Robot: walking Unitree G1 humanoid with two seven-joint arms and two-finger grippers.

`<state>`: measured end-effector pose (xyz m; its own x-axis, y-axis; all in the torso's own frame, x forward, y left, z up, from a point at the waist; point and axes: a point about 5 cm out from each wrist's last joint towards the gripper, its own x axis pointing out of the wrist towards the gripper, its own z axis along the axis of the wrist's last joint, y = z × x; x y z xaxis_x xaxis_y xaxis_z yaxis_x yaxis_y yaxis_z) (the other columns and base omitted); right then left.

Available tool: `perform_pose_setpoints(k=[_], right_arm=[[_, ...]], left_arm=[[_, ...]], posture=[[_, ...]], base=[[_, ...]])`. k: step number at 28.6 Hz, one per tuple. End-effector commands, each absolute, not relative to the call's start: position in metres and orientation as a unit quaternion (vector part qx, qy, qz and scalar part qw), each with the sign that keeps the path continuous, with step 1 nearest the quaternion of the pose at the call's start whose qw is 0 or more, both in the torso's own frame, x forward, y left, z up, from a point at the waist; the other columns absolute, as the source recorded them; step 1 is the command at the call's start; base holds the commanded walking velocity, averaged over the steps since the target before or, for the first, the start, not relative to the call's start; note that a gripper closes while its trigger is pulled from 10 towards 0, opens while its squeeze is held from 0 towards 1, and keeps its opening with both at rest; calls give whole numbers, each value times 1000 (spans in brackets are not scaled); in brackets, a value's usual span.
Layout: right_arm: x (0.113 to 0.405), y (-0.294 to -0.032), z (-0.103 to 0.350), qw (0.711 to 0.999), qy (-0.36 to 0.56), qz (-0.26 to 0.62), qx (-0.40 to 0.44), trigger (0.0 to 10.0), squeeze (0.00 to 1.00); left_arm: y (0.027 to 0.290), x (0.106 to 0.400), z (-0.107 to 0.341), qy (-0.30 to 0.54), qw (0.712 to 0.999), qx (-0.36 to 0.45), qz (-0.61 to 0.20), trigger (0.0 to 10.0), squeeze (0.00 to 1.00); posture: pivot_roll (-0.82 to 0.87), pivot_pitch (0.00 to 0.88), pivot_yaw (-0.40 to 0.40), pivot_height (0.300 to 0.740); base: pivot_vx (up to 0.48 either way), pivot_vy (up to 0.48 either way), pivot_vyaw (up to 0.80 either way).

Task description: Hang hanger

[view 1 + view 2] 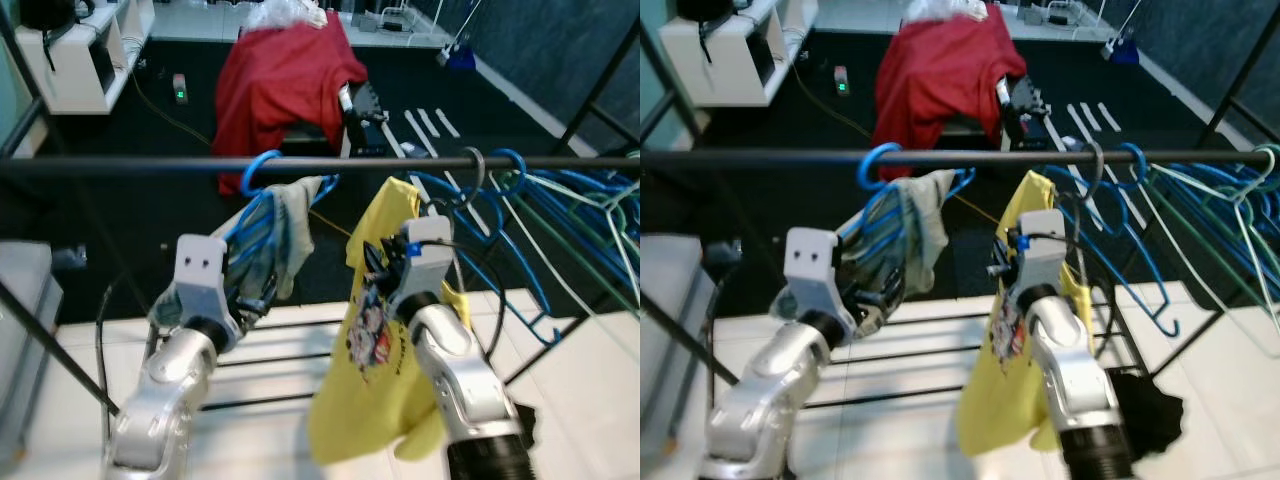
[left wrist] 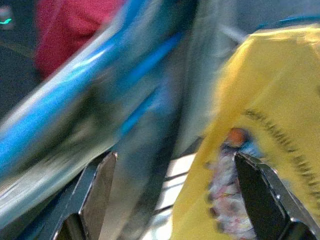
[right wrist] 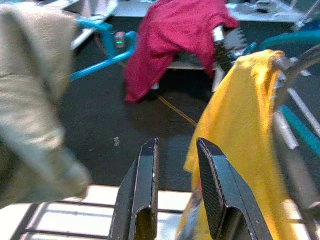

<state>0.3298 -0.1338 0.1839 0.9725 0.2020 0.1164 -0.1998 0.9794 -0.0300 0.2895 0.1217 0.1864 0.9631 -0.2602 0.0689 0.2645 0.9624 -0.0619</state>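
Observation:
A black rail (image 1: pixel 120 167) crosses the view. A blue hanger (image 1: pixel 262 172) with a grey-green garment (image 1: pixel 290 235) hooks over it. My left gripper (image 1: pixel 252 292) is against that garment. In the left wrist view the left gripper (image 2: pixel 177 195) is open, its fingers (image 2: pixel 97 192) wide apart, with the blurred blue hanger (image 2: pixel 75 80) and garment between them. A yellow printed shirt (image 1: pixel 375 350) hangs from a grey hook (image 1: pixel 472 162) on the rail. My right gripper (image 1: pixel 380 258) is at the shirt's upper edge. The right gripper (image 3: pixel 175 200) is shut with nothing between its fingers, and the yellow shirt (image 3: pixel 240 125) lies just beside it.
Several empty blue and green hangers (image 1: pixel 560 205) crowd the rail's right end. Behind the rail stands something draped in red cloth (image 1: pixel 285 85), with a white shelf unit (image 1: pixel 85 55) at far left. Low rack bars (image 1: pixel 280 350) run below my arms. A black cloth (image 1: pixel 1150 412) lies on the floor.

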Motion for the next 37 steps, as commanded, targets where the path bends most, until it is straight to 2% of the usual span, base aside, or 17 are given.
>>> perform_pose_setpoints(k=[1,12,20,24,37], right_arm=[[327,-131,180,993,-57,107,2,10000,0],[319,-126,175,991,-50,123,-1,10000,0],[316,-124,176,990,-55,129,-18,10000,0],[316,-126,180,990,-61,123,-17,10000,0],[311,-118,193,983,-94,154,-31,10000,0]], left_arm=[[125,287,180,-16,991,-28,-127,10000,0],[124,285,179,-15,991,-16,-134,10000,0],[123,285,178,-4,992,-14,-127,10000,0],[135,289,173,10,996,-23,-85,10000,0],[140,289,171,12,997,-16,-72,10000,0]], posture=[[-62,198,-81,740],[-60,198,-75,740],[-64,202,-75,740],[-65,203,-74,740],[-65,203,-77,740]], base=[[0,0,0],[0,0,0],[0,-458,0],[0,0,0],[0,0,0]])
